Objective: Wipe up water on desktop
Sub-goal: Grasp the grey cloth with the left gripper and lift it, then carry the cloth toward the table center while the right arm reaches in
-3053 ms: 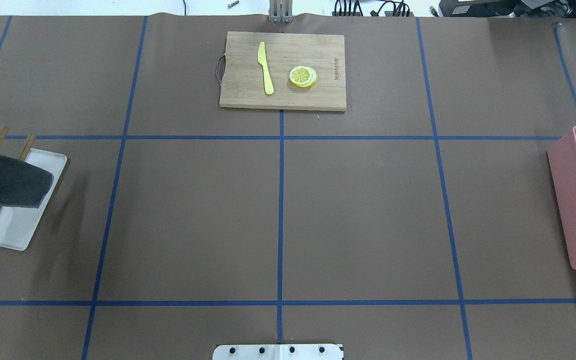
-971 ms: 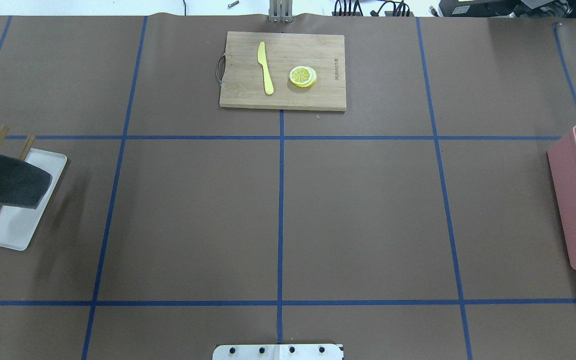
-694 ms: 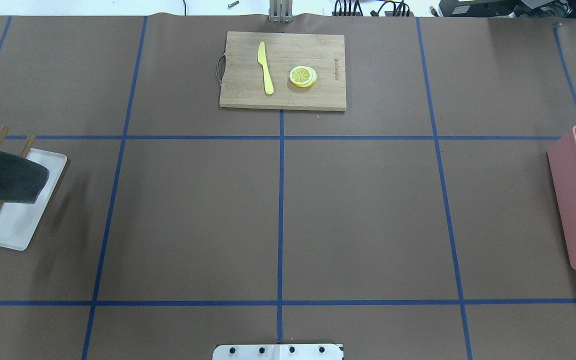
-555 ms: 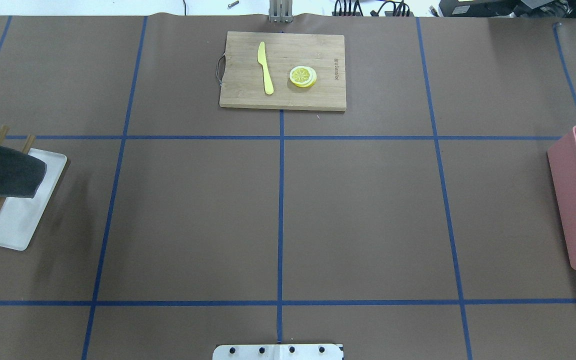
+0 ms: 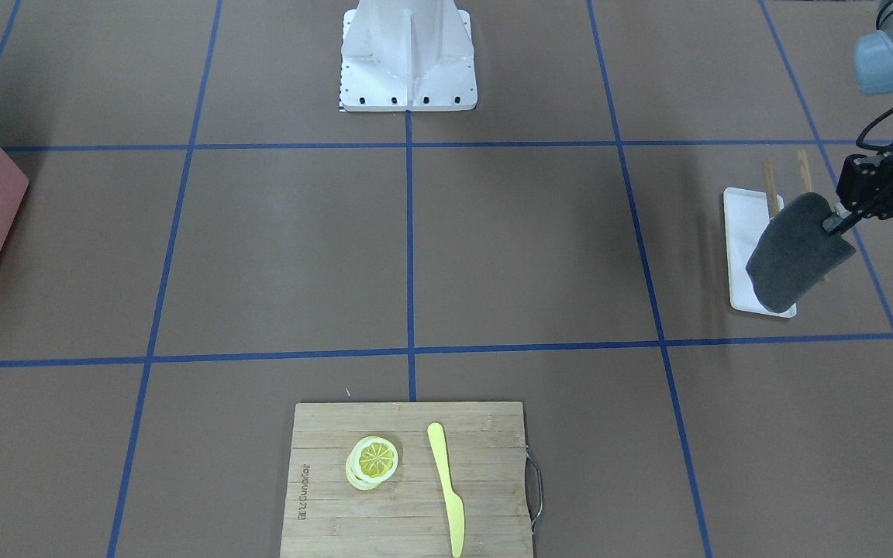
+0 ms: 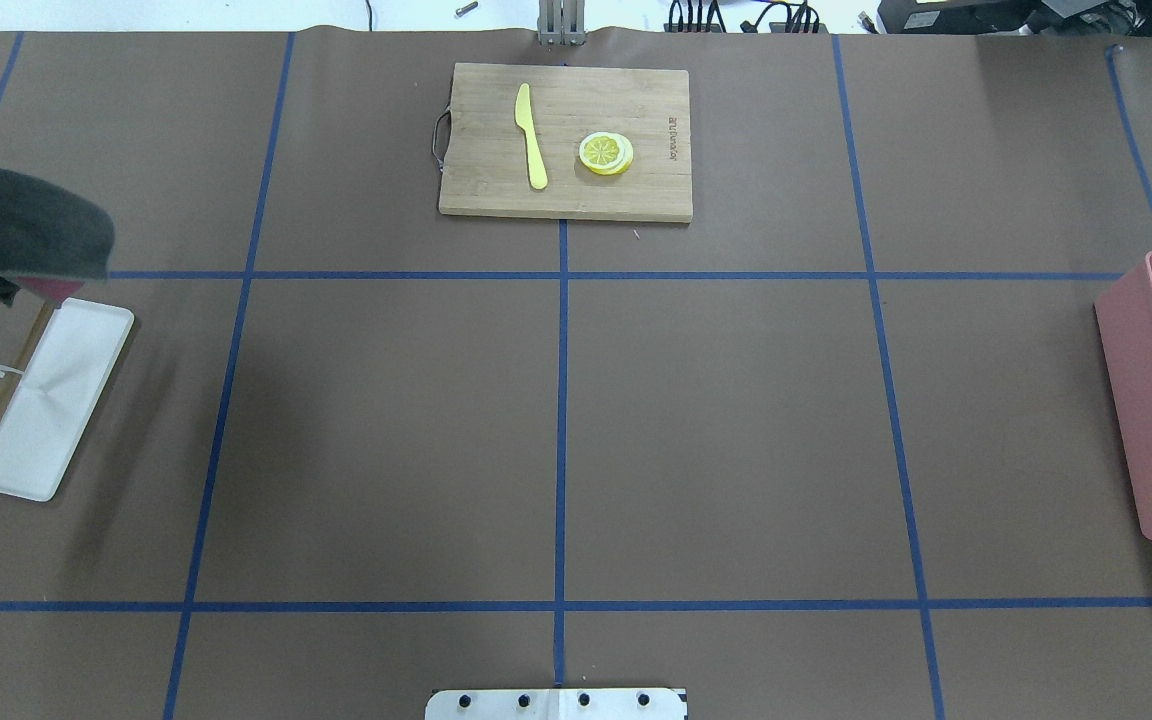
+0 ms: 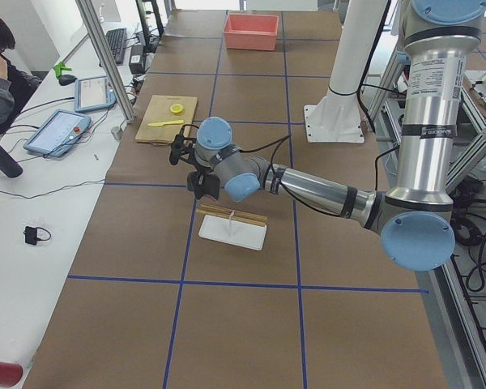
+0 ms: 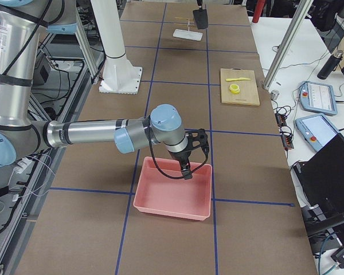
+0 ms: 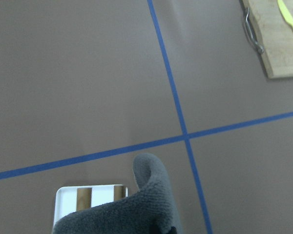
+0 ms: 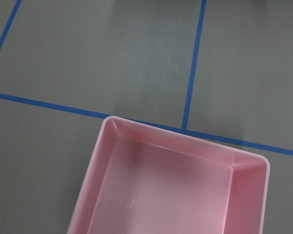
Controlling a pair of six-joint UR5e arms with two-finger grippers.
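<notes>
Holds grey cloth [image 5: 791,256] pinched tight in left gripper [image 5: 834,225], off desktop [image 5: 524,248], near white tray [image 5: 739,232]; right gripper's [image 8: 186,172] empty, can't tell if open or closed.

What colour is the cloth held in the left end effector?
Dark grey. The cloth shows best in the exterior front-facing view.

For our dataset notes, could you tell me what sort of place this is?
Probably a robotics lab: a matte brown desktop gridded with blue tape, the left gripper holding a dark grey cloth, and touchscreen control tablets on a white side bench.
</notes>
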